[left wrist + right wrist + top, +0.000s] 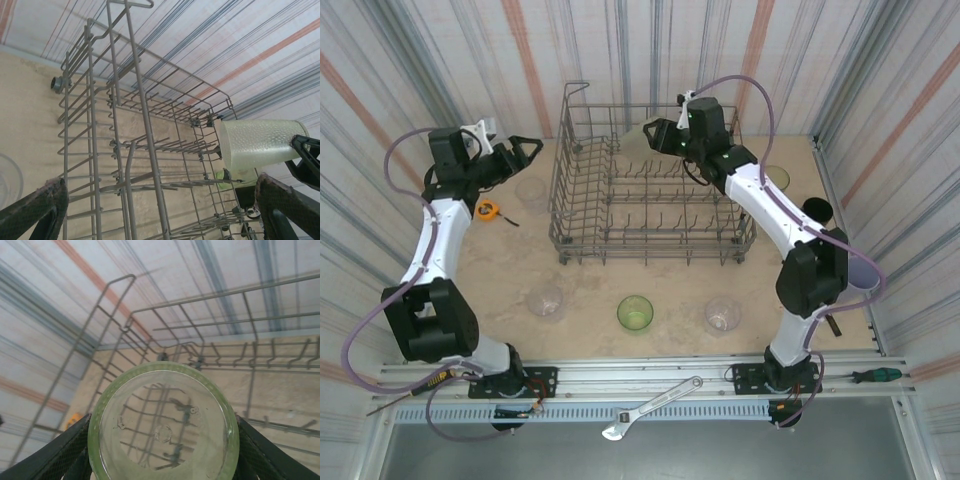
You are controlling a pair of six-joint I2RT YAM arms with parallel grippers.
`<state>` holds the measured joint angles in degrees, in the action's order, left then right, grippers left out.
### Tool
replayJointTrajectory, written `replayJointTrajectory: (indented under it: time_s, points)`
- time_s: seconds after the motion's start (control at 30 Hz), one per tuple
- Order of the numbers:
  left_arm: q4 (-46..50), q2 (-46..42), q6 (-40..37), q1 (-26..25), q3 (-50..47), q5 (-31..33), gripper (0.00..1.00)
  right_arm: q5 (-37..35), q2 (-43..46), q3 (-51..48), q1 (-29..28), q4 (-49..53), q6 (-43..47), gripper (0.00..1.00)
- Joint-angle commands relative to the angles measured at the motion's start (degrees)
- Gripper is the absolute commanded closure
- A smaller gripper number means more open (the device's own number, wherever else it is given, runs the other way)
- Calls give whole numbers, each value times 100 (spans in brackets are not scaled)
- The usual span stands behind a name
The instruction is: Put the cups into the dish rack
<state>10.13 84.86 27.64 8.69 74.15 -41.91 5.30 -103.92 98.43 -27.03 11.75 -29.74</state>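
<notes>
Our right fingers clamp a yellow-green cup between them above the dish rack; our left fingers gape wide, empty, left of the rack.

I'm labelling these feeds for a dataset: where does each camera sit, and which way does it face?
Top external: above and behind the bases, looking down at the table; both arms, dish rack.
Left wrist: on the left arm, facing across the rack; left gripper open.
Right wrist: on the right arm, facing over the rack; right gripper shut on the yellow-green cup.
Shared: both wrist views show rack and that cup.
</notes>
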Motion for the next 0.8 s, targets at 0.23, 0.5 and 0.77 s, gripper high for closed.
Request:
replayJointTrajectory:
  time_s: [0.23, 0.5, 0.77]
  points:
    - [2, -2, -39, 36, 130, -185, 3, -870, -678, 776, -121, 733, 952, 54]
    - [-222, -232, -55, 37, -46, -86, 3, -1203, -1075, 1175, -189, 719, 1395, 54]
    - [-301, -176, 66, 37, -59, -151, 3, -1172, -1388, 1412, -233, 596, 1541, 54]
